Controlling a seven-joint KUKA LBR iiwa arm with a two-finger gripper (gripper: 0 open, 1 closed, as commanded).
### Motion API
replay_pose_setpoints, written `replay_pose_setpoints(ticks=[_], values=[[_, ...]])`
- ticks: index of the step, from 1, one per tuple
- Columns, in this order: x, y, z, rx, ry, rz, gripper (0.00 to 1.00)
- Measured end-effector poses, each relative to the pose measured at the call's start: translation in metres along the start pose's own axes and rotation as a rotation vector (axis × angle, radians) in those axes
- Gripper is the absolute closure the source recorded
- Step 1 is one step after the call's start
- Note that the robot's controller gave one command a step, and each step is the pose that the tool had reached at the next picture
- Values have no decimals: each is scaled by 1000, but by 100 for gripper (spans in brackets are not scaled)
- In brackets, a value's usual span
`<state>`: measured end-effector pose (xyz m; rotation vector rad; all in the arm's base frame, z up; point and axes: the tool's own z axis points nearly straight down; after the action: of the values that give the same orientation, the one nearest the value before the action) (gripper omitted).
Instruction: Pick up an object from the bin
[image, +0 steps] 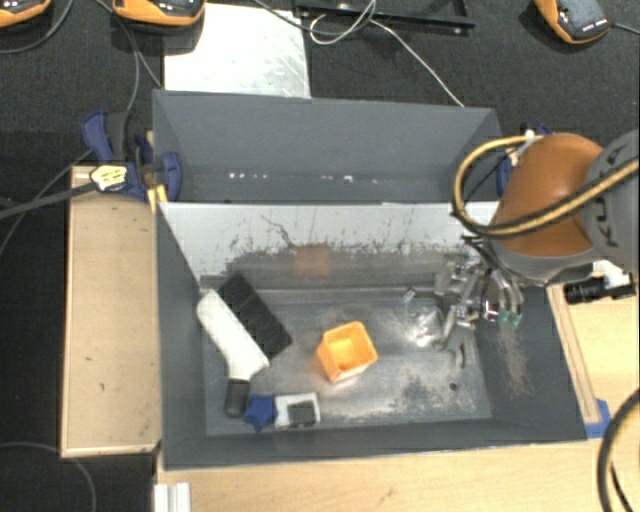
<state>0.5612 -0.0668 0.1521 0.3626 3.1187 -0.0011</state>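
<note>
My gripper (458, 345) hangs over the right part of the bin floor, its metal fingers pointing down, with nothing visible between them. To its left stands a small orange open box (346, 351) upright, a short way apart from the fingers. Farther left a black flat bar (256, 315) rests against a white tube with a black cap (231, 340).
A small blue and grey piece (281, 411) lies near the front wall at the left. The arm with its orange cover and yellow cable comes in over the bin's right wall. Bare scratched floor lies under and in front of the gripper.
</note>
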Motion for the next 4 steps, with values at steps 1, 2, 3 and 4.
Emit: replay_pose_setpoints(ticks=[1,2,3,4], values=[[23,97,18,-3,-3,-327,0],[8,92,67,-9,-6,-23,0],[5,93,64,-10,-20,-31,0],[72,119,79,-8,-10,-148,0]])
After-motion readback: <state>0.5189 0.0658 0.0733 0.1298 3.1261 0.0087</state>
